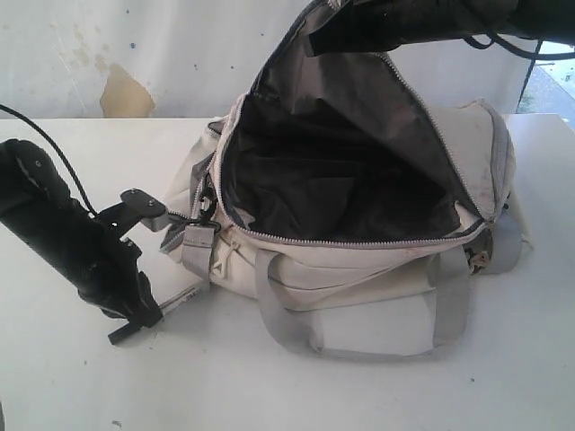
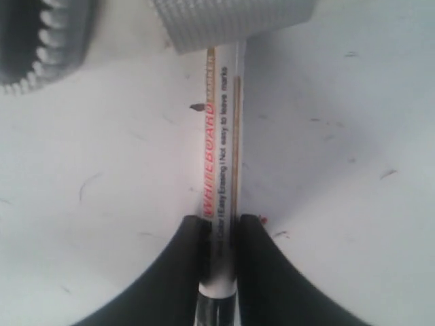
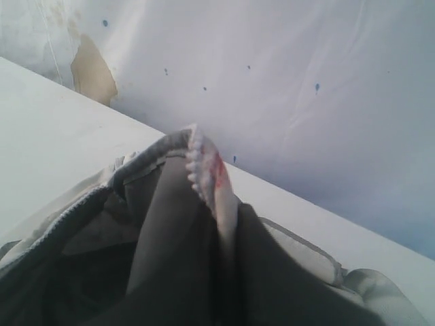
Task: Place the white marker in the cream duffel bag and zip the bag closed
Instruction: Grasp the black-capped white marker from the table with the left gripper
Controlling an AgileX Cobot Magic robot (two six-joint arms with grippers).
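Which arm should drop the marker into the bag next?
Left. The left gripper clamps its fingers on the white marker on the table beside the cream duffel bag; the right gripper holds its flap up.

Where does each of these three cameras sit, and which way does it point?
Exterior view: off the arms, looking down across the table at the open cream duffel bag, wall behind; left arm and right arm show, right gripper holding up the flap.
Left wrist view: on the left arm, facing down at the table; the left gripper hugs the white marker.
Right wrist view: on the right arm, facing the pinched flap and wall; the right gripper's dark fingers visible.
Shared: the marker appears in exterior and left wrist views.
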